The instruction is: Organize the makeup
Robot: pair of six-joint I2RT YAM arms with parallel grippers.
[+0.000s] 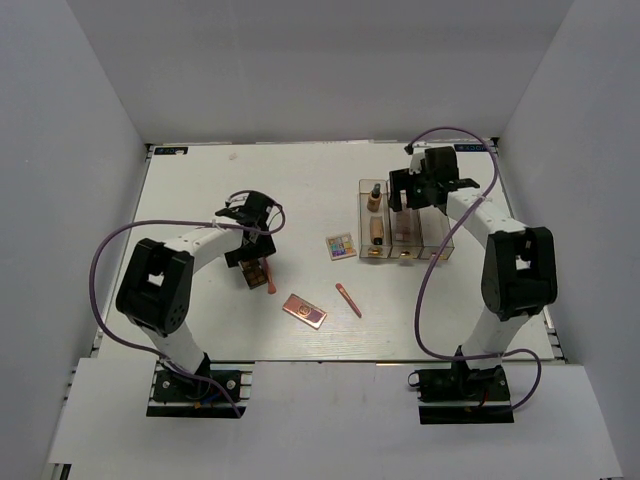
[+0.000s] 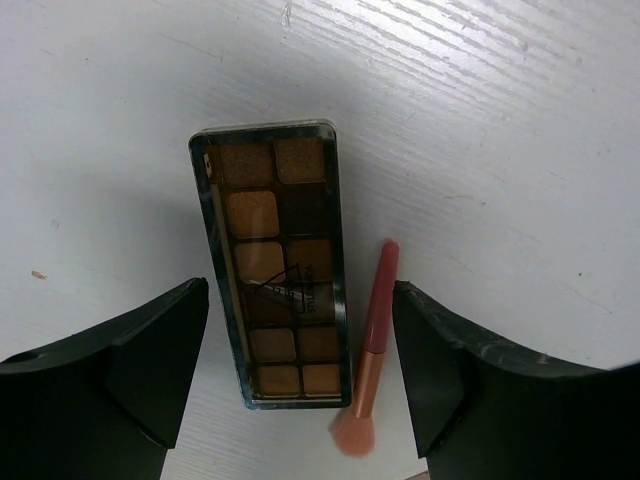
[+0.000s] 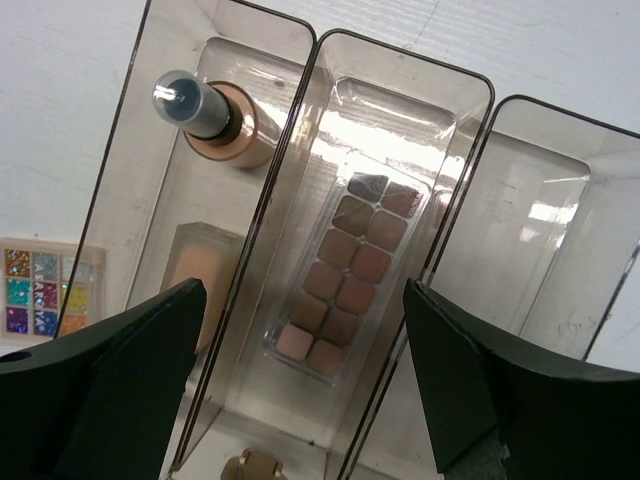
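My left gripper (image 1: 254, 268) (image 2: 300, 375) is open, low over a brown-gold eyeshadow palette (image 2: 272, 265) and a coral-pink brush stick (image 2: 372, 340); both lie between its fingers on the table. My right gripper (image 1: 410, 203) (image 3: 300, 380) is open and empty above the clear three-compartment box (image 1: 437, 235) (image 3: 530, 230). The box's left compartment holds a brown capped bottle (image 3: 210, 115) (image 1: 375, 195) and a beige item (image 3: 195, 280). Its middle compartment holds a pink-brown palette (image 3: 345, 270). A multicoloured palette (image 1: 341, 246) (image 3: 45, 290), a rose-gold palette (image 1: 304, 311) and a second coral stick (image 1: 348, 299) lie mid-table.
White walls close in the table on the left, back and right. A gold knob (image 3: 250, 465) sits on the near side of the box. The box's right compartment holds nothing.
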